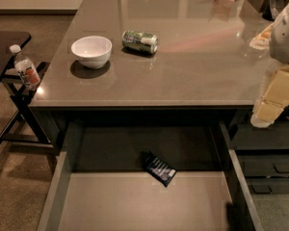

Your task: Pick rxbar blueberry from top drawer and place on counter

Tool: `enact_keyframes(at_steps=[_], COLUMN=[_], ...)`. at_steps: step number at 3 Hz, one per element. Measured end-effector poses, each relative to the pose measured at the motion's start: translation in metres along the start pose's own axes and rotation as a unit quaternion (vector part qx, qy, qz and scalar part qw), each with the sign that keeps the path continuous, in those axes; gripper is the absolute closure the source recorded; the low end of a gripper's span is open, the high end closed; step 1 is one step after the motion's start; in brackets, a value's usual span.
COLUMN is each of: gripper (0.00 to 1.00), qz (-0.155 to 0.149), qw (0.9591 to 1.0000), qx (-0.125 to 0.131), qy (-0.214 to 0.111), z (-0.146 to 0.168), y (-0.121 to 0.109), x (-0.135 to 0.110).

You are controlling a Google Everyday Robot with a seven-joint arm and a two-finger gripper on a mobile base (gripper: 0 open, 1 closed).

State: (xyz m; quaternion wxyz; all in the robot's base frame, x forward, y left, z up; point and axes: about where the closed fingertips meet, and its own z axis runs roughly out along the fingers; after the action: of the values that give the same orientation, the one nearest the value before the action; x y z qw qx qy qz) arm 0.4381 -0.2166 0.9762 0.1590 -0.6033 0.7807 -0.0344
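The rxbar blueberry (159, 168) is a small dark navy bar with pale print. It lies flat and slightly askew at the back middle of the open top drawer (135, 201), which has a pale grey bottom and low sides. The glossy grey-brown counter (192, 57) spans the view above the drawer. My gripper (266, 113) hangs at the right edge, over the counter's front right corner, above and to the right of the bar and well apart from it. It holds nothing that I can see.
A white bowl (91, 51) and a green-and-white can (140, 41) lying on its side sit on the counter's left half. A water bottle (24, 68) stands on a black side table (5, 47) at left. Dark drawers with handles (274, 170) are at right.
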Motion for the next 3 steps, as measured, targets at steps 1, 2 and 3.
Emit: enact_keyframes(at_steps=[1,2,3], gripper=[0.0,0.0,0.0], qz=[0.0,-0.007,-0.02], qw=[1.0,0.9999,0.9989], qx=[0.001,-0.009,-0.035], qy=[-0.001,-0.008,-0.023], z=[0.0,0.021,0.066], y=[0.0,0.016,0.049], x=[0.0,0.004,0.013])
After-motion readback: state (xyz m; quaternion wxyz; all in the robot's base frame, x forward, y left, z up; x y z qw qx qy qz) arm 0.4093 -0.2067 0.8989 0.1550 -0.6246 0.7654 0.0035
